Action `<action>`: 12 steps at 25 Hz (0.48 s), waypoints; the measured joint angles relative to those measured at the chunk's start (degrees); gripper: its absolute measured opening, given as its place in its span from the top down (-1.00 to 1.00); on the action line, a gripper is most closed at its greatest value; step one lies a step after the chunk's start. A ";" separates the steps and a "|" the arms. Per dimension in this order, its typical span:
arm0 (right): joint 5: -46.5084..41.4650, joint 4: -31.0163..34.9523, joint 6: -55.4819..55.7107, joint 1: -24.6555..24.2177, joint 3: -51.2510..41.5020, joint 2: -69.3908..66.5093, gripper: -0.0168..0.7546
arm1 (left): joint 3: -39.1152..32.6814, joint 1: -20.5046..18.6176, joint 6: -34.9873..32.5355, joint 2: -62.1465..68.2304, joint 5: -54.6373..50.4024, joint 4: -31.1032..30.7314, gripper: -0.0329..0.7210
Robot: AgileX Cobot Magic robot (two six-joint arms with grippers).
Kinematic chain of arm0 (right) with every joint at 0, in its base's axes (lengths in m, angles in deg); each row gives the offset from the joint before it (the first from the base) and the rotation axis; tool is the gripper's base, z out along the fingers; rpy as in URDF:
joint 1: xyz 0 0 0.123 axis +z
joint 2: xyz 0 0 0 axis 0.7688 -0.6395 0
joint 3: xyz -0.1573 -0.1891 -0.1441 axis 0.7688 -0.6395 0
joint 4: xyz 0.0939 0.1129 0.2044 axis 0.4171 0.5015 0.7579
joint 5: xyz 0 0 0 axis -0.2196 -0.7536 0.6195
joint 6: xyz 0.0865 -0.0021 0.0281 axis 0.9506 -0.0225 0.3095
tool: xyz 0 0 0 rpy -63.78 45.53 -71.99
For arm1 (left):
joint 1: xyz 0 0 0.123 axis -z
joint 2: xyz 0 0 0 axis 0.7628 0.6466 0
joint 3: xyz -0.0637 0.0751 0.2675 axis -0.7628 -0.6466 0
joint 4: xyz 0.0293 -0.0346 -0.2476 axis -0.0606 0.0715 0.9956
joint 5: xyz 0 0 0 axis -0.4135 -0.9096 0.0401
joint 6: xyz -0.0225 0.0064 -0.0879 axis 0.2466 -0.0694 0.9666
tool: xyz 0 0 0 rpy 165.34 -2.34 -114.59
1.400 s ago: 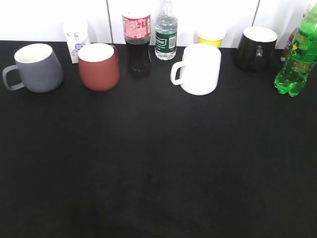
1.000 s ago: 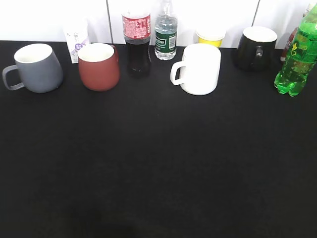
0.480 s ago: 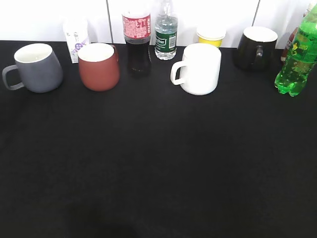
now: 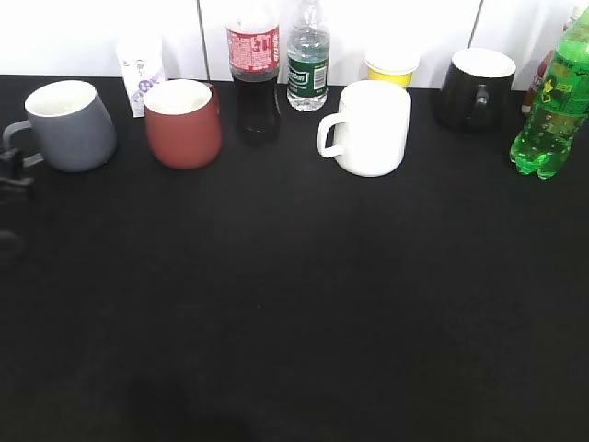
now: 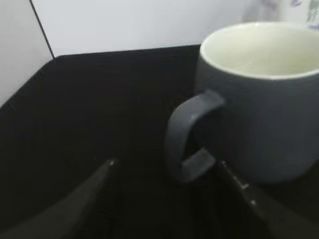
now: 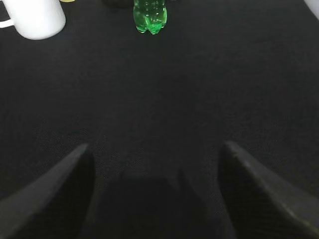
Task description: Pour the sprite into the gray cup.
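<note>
The gray cup point(image 4: 72, 126) stands upright at the far left of the black table, handle to the left. In the left wrist view the gray cup point(image 5: 259, 99) is close, and its loop handle lies between the spread jaws of my left gripper point(image 5: 167, 167), which is open. The left gripper point(image 4: 11, 180) shows at the left edge of the exterior view, by the handle. The sprite point(image 4: 552, 101) stands upright at the far right; it also shows in the right wrist view point(image 6: 149, 15), far ahead. My right gripper point(image 6: 154, 149) is open and empty over bare table.
Along the back stand a brick-red mug point(image 4: 184, 124), a cola bottle point(image 4: 255, 74), a clear bottle with dark green label point(image 4: 308, 60), a white mug point(image 4: 368, 129), a yellow cup point(image 4: 391, 66), a black mug point(image 4: 474, 89) and a white carton point(image 4: 141, 69).
My left gripper has come into the exterior view at the left edge, next to the gray cup's handle. The cups and bottles have not moved.
</note>
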 joint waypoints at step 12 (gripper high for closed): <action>0.00 0.00 0.00 0.00 0.00 0.00 -0.56 | 17.47 -0.50 -0.59 10.94 -4.07 -0.32 0.75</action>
